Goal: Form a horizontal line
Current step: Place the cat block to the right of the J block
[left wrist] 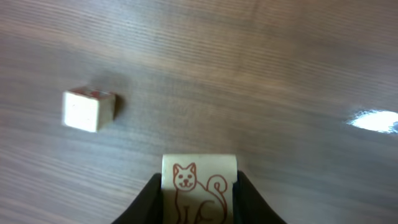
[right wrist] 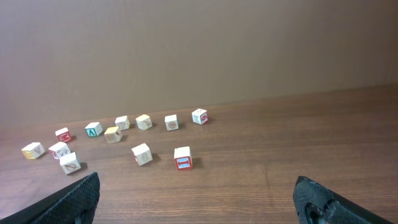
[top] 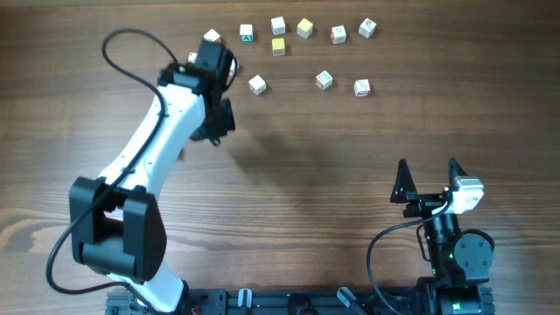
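My left gripper (top: pixel 213 59) is at the table's far left, shut on a white cube with a brown dog drawing (left wrist: pixel 199 190), its fingers pressed on both sides. Another white cube (left wrist: pixel 89 110) lies apart on the wood to its left. Several small white and yellow cubes (top: pixel 304 28) lie scattered along the far edge, apart from one another; a horizontal line of touching cubes is not in view. Three more cubes (top: pixel 324 80) sit loose a little nearer. My right gripper (top: pixel 429 185) is open near the front right, with nothing between its fingers (right wrist: pixel 323 202).
The wooden table (top: pixel 350 157) stretches between the cubes and my right arm's base (top: pixel 455 254). My left arm (top: pixel 149 149) crosses the left side diagonally. A red-edged cube (right wrist: pixel 183 157) is the cube closest to my right gripper.
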`<state>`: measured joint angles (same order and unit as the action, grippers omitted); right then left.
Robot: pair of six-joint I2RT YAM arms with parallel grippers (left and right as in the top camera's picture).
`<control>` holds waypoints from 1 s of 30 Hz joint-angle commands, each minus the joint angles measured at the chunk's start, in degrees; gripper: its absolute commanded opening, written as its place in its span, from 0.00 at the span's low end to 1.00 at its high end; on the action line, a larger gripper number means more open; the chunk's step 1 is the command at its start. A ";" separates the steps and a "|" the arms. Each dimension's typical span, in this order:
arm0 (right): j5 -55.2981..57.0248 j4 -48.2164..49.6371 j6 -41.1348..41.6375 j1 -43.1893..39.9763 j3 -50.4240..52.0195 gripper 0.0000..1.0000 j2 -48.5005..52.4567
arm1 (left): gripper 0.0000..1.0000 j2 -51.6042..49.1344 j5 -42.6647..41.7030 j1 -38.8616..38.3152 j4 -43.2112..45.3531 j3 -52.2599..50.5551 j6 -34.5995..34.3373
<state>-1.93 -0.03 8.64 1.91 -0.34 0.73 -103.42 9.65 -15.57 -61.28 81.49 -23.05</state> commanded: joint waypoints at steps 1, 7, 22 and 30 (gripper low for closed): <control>-0.83 0.11 -1.01 -0.33 0.04 1.00 -0.31 | 0.05 -0.20 2.67 0.11 6.27 -7.82 -0.24; -0.83 0.11 -0.98 -0.33 0.04 1.00 -0.31 | 0.06 -0.20 4.02 0.11 14.23 -14.53 6.95; -0.83 0.13 -1.01 -0.33 0.04 1.00 -0.31 | 0.04 -0.52 4.59 7.26 18.53 -16.85 10.10; -0.83 0.13 -1.01 -0.33 0.04 1.00 -0.31 | 0.06 -0.52 1.07 7.76 18.60 -16.85 13.86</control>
<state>-1.93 -0.03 8.64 1.91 -0.34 0.73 -103.44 12.45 -8.08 -42.78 65.19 -11.22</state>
